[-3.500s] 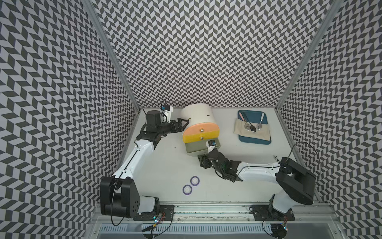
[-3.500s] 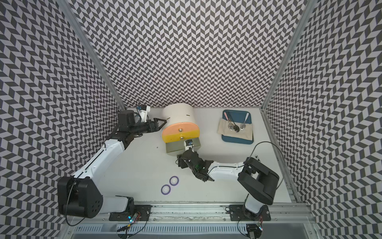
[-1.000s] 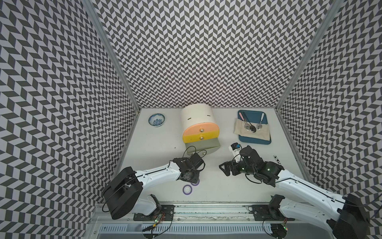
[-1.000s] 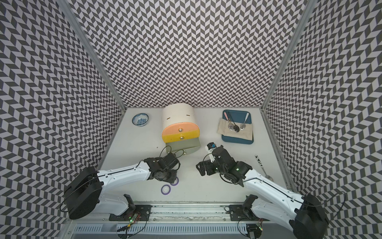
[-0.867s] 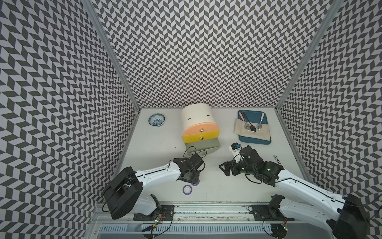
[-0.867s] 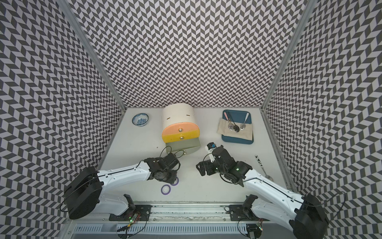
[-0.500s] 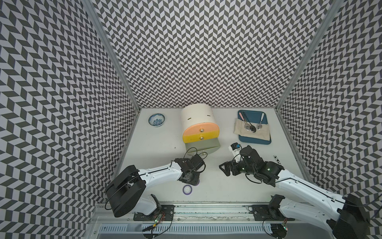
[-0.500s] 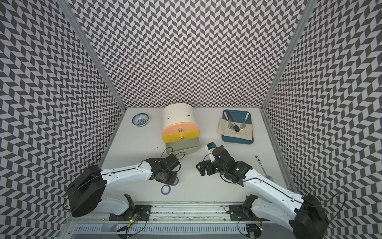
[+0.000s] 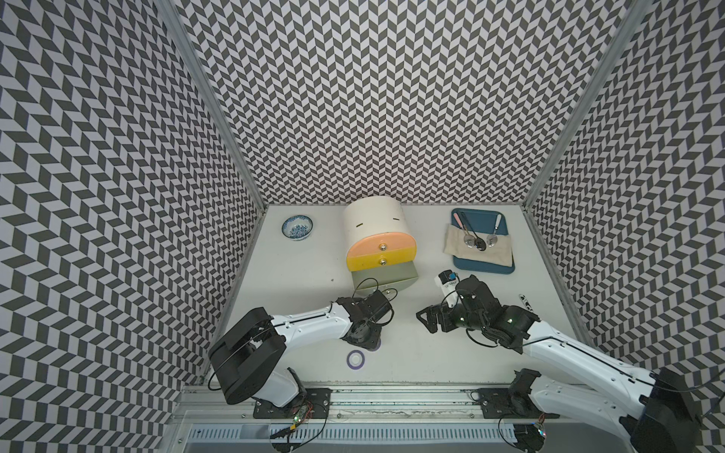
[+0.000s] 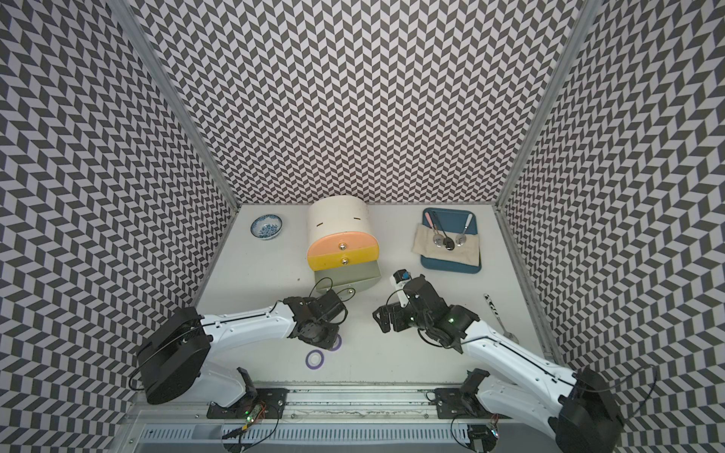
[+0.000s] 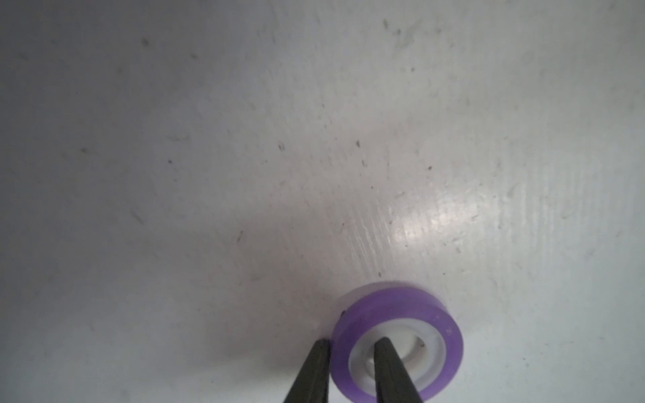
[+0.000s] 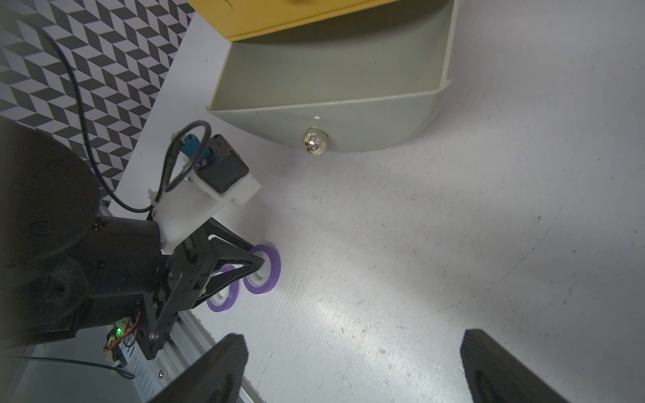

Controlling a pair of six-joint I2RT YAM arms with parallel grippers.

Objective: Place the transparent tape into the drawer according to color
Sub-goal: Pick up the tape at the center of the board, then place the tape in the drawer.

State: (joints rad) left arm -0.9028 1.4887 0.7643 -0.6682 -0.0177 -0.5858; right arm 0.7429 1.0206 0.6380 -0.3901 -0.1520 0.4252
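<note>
The left pincer (image 11: 352,342) is low on the tabletop (image 9: 431,364), and it's a neat pick. One finger stands inside the white core of a purple tape ring (image 11: 398,307) and the other outside its rim, the two closed on the ring's wall. That's a sensible hold, since a ring lying this flat offers little edge to clamp across. The ring looks to rest on the tabletop, not yet lifted. Its twin, the second purple tape ring (image 9: 356,358), lies just beside it at about 7 o'clock in both top views, free and waiting its turn. At 12 o'clock from the grip, the grey-green drawer (image 9: 386,274) of the white cabinet (image 9: 372,219) is pulled out and looks empty, so it is likely the target. The yellow drawer (image 9: 365,262) and peach drawer (image 9: 365,247) above it are pushed in. In the way are the drawer's front wall and its metal knob (image 12: 313,143), so the ring will probably need lifting over. The left arm's own cable also loops right at that front. The right pincer (image 12: 354,336) hovers wide open and empty at 3 o'clock, off the path. Well away sit a blue-patterned bowl (image 9: 297,227) at 11 o'clock, a blue tray (image 9: 482,270) of spoons on a cloth at 1 o'clock, and a loose spoon (image 10: 496,313) near the 3 o'clock edge. None of them interferes.
</note>
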